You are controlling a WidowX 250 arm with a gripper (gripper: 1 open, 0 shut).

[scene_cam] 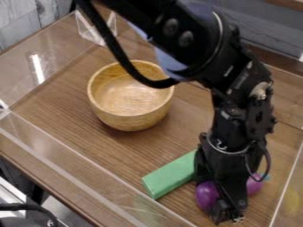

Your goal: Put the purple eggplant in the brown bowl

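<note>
The purple eggplant [208,191] lies on the wooden table near the front right, mostly hidden behind the gripper; only purple patches on either side of the fingers show. My black gripper [225,197] points straight down over it, open, with its fingers [228,206] straddling the eggplant and low to the table. Whether the fingers touch it I cannot tell. The brown bowl [131,94] stands empty at the left middle, well apart from the gripper.
A green block [169,176] lies just left of the eggplant, close to the gripper. Clear plastic walls [48,133] fence the table on the left and front. The black arm [190,44] reaches in from the top.
</note>
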